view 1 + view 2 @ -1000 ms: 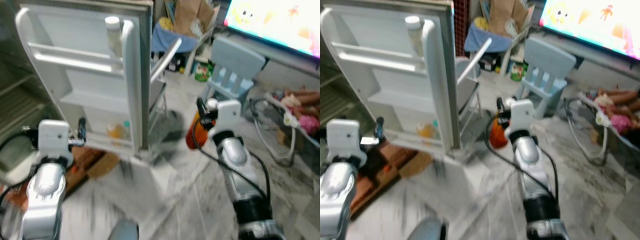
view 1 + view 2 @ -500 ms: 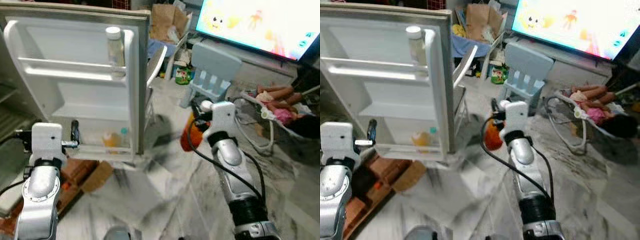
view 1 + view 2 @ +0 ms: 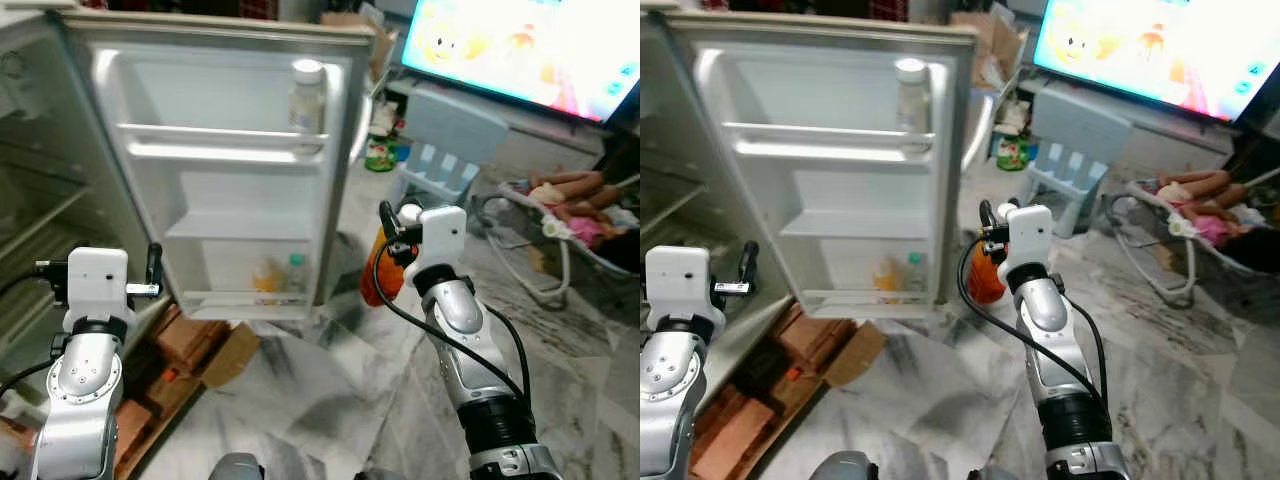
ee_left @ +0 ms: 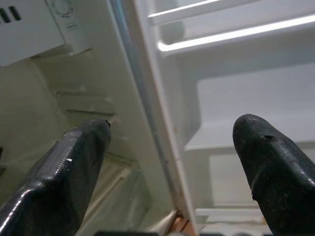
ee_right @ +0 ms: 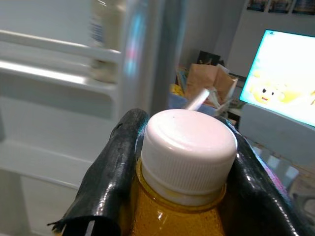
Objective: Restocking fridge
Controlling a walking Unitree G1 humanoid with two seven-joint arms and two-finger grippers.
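Roughly midway, by my reading. At nine o'clock the fridge cabinet [image 3: 40,200] stands open, wire shelves dim inside. The left gripper [image 4: 172,162] hovers at about eight o'clock near the door's hinge edge, fingers spread wide apart, holding nothing. At eleven to twelve o'clock the fridge door [image 3: 230,170] is swung out: a pale bottle [image 3: 306,95] sits in its upper rack, two small bottles [image 3: 278,276] in the bottom rack (door already stocked in part). At three o'clock the right gripper [image 5: 172,162] is clamped on the orange juice bottle [image 3: 378,275], white cap up, carried just beside the door's outer edge. Placing it remains.
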